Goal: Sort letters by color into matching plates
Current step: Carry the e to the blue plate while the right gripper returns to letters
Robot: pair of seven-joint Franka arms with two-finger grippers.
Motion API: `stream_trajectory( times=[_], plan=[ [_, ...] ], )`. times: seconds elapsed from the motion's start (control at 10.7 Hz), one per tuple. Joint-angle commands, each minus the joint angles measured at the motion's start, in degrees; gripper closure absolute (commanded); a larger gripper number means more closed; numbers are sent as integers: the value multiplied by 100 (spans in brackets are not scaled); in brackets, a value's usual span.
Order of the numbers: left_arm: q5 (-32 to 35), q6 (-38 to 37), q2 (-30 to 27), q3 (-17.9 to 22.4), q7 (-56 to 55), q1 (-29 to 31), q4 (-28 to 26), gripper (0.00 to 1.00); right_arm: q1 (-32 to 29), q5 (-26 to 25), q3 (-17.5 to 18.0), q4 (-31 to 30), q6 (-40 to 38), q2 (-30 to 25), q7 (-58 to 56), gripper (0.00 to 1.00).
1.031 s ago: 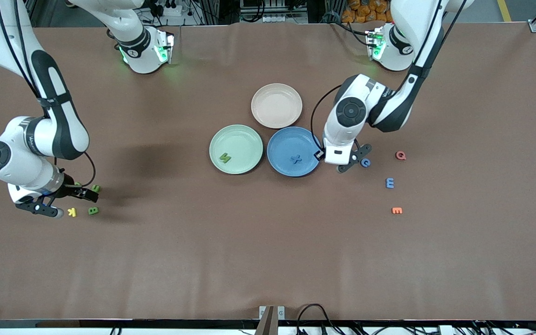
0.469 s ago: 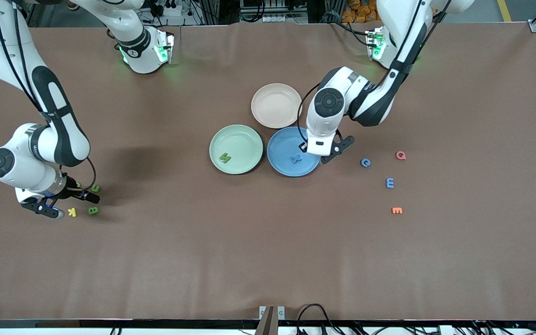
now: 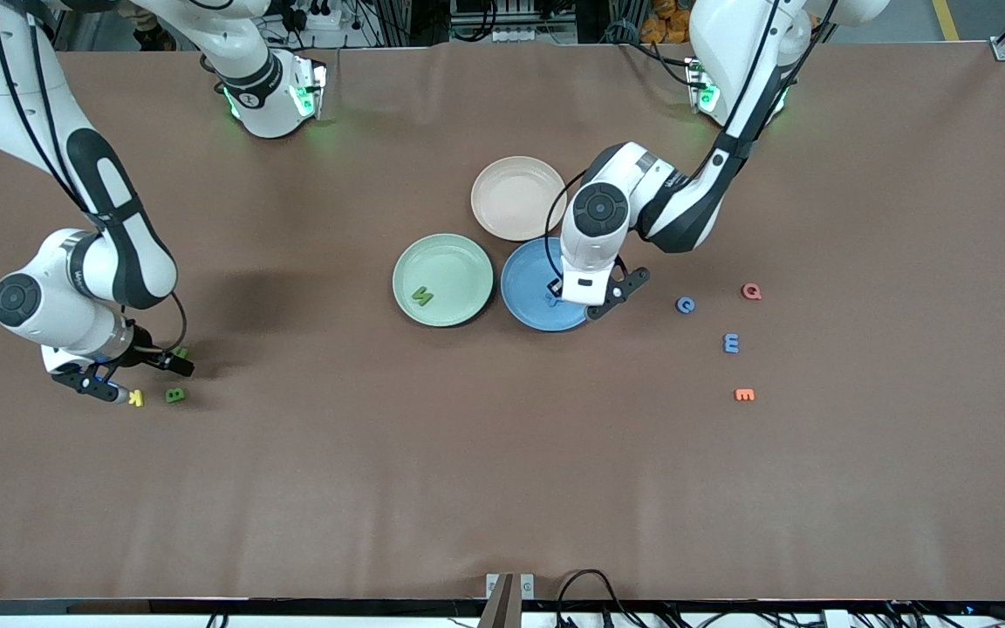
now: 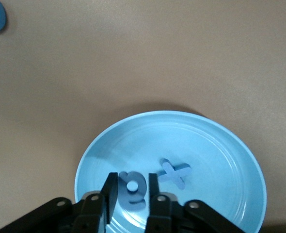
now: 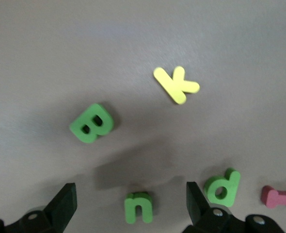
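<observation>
Left tool (image 4: pixel 132 191): over round matte blue plate (image 4: pixel 230 160), fingers pinching small flat blue letter (image 4: pixel 132 188). Right tool (image 5: pixel 128 204): spread wide, empty, above green foam "n" (image 5: pixel 138 208) on bench (image 3: pixel 433 453).

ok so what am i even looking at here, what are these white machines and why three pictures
These are two white robot arms bolted to a brown table, sorting small foam letters into plates by color. The wide picture comes from a high camera facing the arms; the other two come from cameras on each arm's wrist, looking down past its gripper.

The left gripper hangs over the blue plate, shut on a blue letter; a blue X already lies in that plate. The green plate holds one green letter, and the beige plate is empty.

The right gripper is open, low over a cluster of loose letters: a green n, a green d, a green B, a yellow K and a red piece. Four more letters lie toward the left arm's end.
</observation>
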Motion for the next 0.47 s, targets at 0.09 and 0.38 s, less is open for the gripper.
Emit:
stream_trajectory(
  times=[0.09, 0.38],
  plan=[
    [-13, -131, 165, 35, 157, -120, 250, 0, -131, 83, 156, -310, 147, -114, 21, 0],
    [84, -149, -36, 88, 620, 194, 241, 0, -131, 83, 165, -600, 279, -264, 21, 0]
  ],
)
